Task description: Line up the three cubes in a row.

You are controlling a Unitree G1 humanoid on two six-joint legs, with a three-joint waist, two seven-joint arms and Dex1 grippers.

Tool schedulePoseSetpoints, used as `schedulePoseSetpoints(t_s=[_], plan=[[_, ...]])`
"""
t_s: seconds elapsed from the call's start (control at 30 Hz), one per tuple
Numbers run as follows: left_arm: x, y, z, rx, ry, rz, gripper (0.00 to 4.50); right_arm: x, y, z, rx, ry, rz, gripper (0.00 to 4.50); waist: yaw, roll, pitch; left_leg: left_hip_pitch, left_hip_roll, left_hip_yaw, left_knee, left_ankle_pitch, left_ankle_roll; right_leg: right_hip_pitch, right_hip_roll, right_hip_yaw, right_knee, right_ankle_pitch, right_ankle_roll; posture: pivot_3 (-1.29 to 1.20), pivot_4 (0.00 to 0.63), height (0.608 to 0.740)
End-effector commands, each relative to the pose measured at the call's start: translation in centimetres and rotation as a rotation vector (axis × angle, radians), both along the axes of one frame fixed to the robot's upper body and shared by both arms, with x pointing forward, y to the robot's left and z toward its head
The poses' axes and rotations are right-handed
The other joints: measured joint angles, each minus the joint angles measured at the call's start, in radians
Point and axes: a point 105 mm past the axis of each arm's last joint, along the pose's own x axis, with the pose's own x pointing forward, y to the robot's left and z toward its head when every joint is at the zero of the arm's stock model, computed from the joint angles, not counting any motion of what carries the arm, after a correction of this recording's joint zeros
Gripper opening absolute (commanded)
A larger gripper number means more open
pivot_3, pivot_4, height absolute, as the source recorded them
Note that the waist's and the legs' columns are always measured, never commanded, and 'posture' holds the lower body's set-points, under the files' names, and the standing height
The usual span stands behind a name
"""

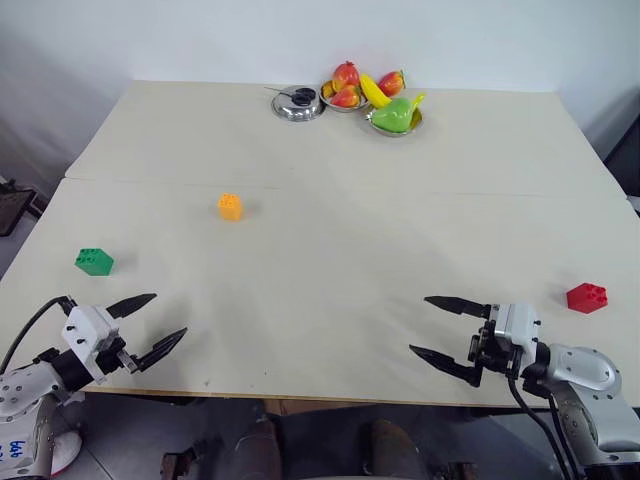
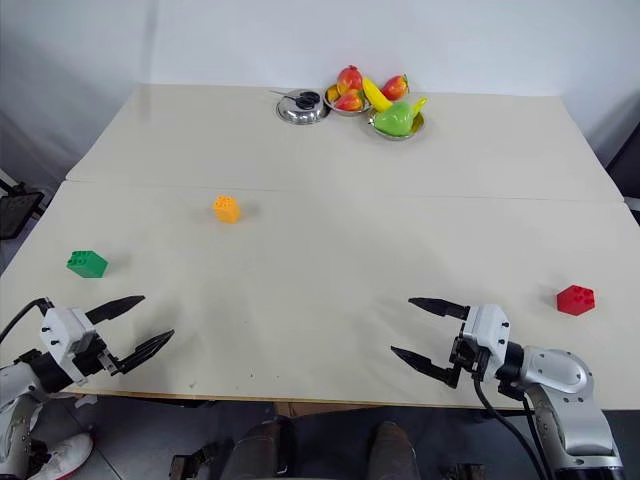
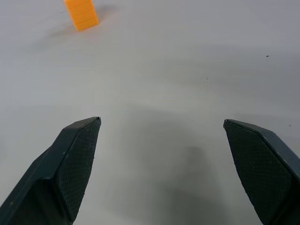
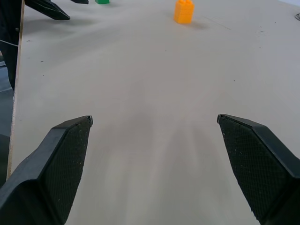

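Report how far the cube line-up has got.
Nothing is done yet: the orange cube, green cube and red cube sit far apart on the table. Nothing is in hand; the left pincer and right pincer are open and empty near the front edge. All three cubes are left to gather.

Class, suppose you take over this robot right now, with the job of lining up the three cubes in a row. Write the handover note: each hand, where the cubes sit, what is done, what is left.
Left hand: open, empty, low over the table's near edge.
Right hand: open, empty, also over the near edge.
Green cube: near left, just beyond the left hand.
Orange-yellow cube: mid-table, left of centre.
Red cube: near right, just beyond the right hand.
Done: nothing; the cubes lie scattered, far apart.
Left: probably bring green and red in beside the orange-yellow one to form the row.
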Motion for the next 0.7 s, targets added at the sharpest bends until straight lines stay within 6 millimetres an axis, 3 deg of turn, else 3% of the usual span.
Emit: schedulePoseSetpoints(t_s=[0.03,0.1,0.23,0.37,0.53,0.7], plan=[[-0.1,0.1,0.7,0.022,-0.034,-0.017,4.47,0.2,-0.4,1.2,-0.008,-0.061,-0.008,4.50,0.000,0.000,0.000,0.000,0.000,0.000,0.000,0.000,0.000,0.000,0.000,0.000,0.000,0.000,0.000,0.00,0.150,0.740],[0.0,-0.7,1.0,-0.047,-0.018,-0.044,4.47,0.3,-0.7,1.7,-0.013,-0.079,-0.025,4.50,0.000,0.000,0.000,0.000,0.000,0.000,0.000,0.000,0.000,0.000,0.000,0.000,0.000,0.000,0.000,0.00,0.150,0.740],[0.8,-4.4,2.6,-0.145,0.007,-0.178,4.47,0.3,-2.9,3.2,0.013,-0.116,-0.149,4.50,0.010,0.000,0.000,0.000,0.000,0.000,0.001,0.000,0.000,0.000,0.000,0.000,0.000,0.000,0.000,0.00,0.150,0.740],[1.8,-10.1,3.7,-0.125,-0.019,-0.394,4.47,-0.4,-8.0,5.1,0.120,-0.151,-0.450,4.50,0.034,0.000,0.000,-0.001,0.000,0.000,0.003,0.000,0.000,0.001,0.000,0.000,0.000,0.001,0.001,0.00,0.150,0.740],[3.4,-14.6,5.1,-0.180,-0.056,-0.534,4.47,-4.0,-14.8,5.3,0.175,-0.201,-0.837,4.50,0.043,0.001,-0.001,-0.001,0.000,0.000,0.006,-0.002,0.000,0.002,0.000,0.001,0.000,0.001,0.002,0.00,0.150,0.740],[3.7,-16.8,4.8,-0.183,-0.024,-0.636,4.47,-7.9,-19.0,3.3,0.233,-0.166,-1.146,4.50,0.023,0.003,-0.002,0.000,0.000,0.001,0.005,-0.002,0.000,0.002,0.001,0.002,0.000,0.001,0.002,0.00,0.150,0.740]])
